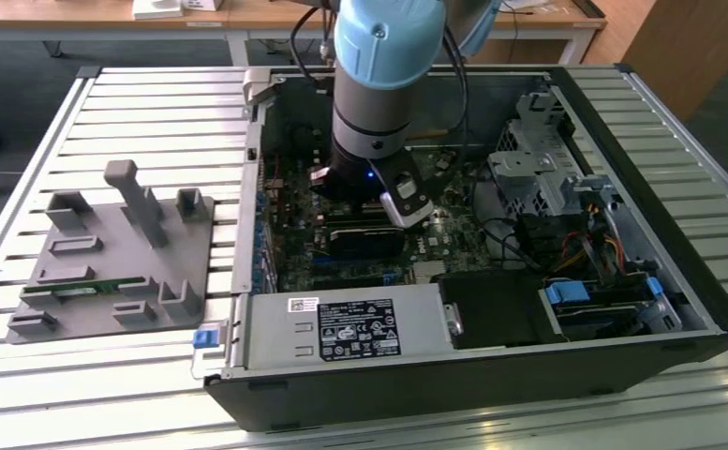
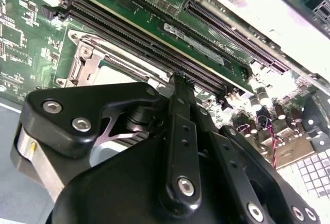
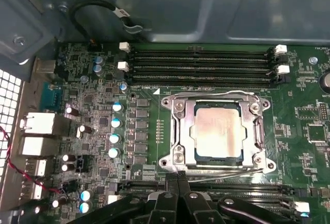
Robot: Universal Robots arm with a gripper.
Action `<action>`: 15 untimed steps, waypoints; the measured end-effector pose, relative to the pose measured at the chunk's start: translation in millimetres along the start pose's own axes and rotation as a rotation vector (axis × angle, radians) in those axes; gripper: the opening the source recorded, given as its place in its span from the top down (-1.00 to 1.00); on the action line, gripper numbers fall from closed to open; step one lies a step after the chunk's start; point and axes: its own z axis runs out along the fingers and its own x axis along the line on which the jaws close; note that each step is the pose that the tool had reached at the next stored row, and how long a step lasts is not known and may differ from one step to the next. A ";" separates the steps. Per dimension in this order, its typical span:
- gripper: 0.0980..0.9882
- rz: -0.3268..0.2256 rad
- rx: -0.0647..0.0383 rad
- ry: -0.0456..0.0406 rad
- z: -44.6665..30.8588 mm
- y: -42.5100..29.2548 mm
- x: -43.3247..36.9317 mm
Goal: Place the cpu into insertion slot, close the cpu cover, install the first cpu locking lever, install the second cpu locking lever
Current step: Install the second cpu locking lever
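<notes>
**End effector pinched together at the socket's edge**

Exterior view: your end effector (image 1: 404, 217) sits deep in the case (image 1: 663, 281).
Second wrist view: fingers (image 2: 178, 110) pressed together, holding nothing.
First wrist view: the cpu (image 3: 218, 131) sits in the insertion slot (image 3: 178, 112) under the cpu cover (image 3: 188, 134), just ahead of your fingertips; a slipped locking lever (image 3: 227, 174) could spring back.

One cpu (image 3: 218, 130), one cpu cover (image 3: 216, 103), several memory slots (image 3: 201, 65).

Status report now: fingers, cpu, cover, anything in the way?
Fingers together at socket edge, holding nothing. cpu seated in insertion slot, cpu cover down over it. Thin lever wire beside fingertips. Nothing blocking.
</notes>
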 end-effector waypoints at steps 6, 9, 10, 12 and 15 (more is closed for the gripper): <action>0.98 0.000 -0.017 0.0000 6.0 -1.6 2.1; 0.98 0.000 -0.032 0.0000 8.0 -2.3 4.0; 0.98 0.000 -0.036 0.0001 8.6 -2.6 4.7; 0.98 -0.001 -0.044 0.0002 10.2 -3.1 5.3; 0.98 -0.001 -0.058 0.0003 12.3 -3.8 5.7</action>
